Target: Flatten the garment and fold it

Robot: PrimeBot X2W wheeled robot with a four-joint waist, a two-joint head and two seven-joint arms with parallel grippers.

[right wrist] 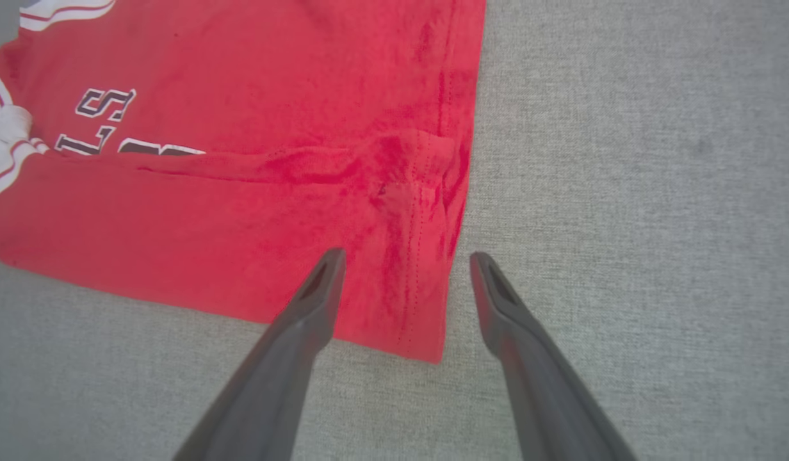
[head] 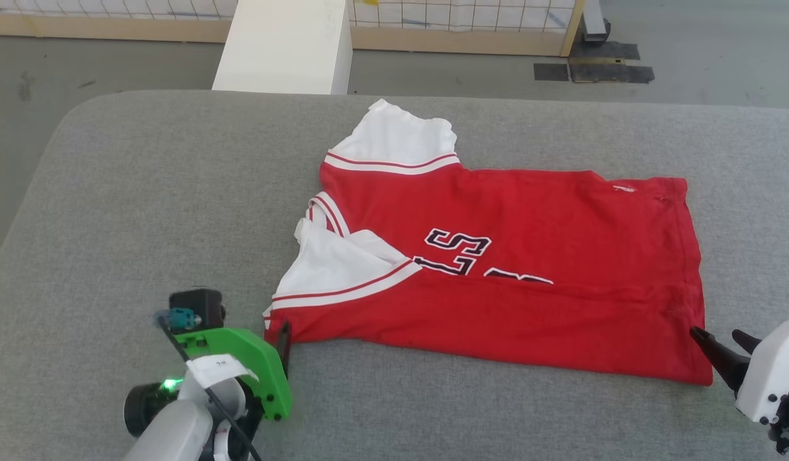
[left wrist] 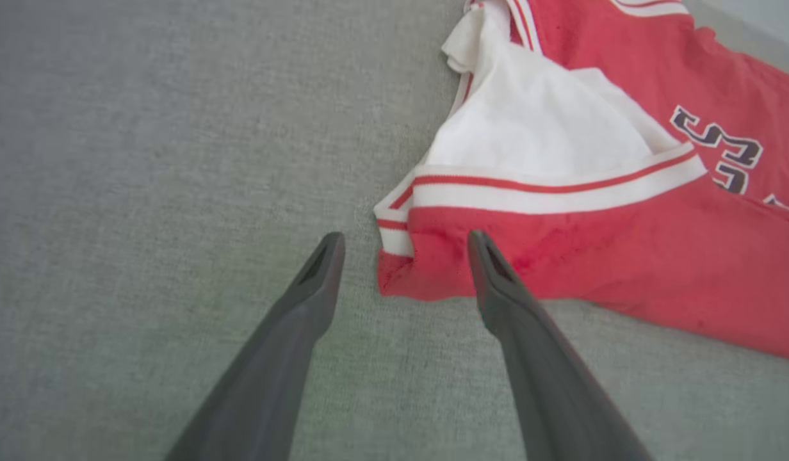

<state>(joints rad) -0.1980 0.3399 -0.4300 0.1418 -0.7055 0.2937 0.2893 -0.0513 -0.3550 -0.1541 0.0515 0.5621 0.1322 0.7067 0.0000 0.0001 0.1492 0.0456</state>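
Note:
The garment (head: 516, 230), a red jersey with white sleeves and black lettering, lies on the grey padded table (head: 145, 211). Its near long side is folded over the front, hiding the lower part of the lettering. My left gripper (head: 284, 342) stands open at the garment's near left corner (left wrist: 407, 275), fingers on either side of it and nothing held. My right gripper (head: 721, 339) is open at the near right hem corner (right wrist: 426, 320), one finger (right wrist: 311, 307) over the red cloth, the other (right wrist: 503, 307) over bare table. Both wrist views show the jaws spread wide.
A white box-shaped block (head: 285, 45) stands beyond the table's far edge. Behind it runs a wooden-framed mesh fence (head: 471, 25) on the grey floor, with dark tape patches (head: 593, 67) at the right. Bare table surrounds the garment on every side.

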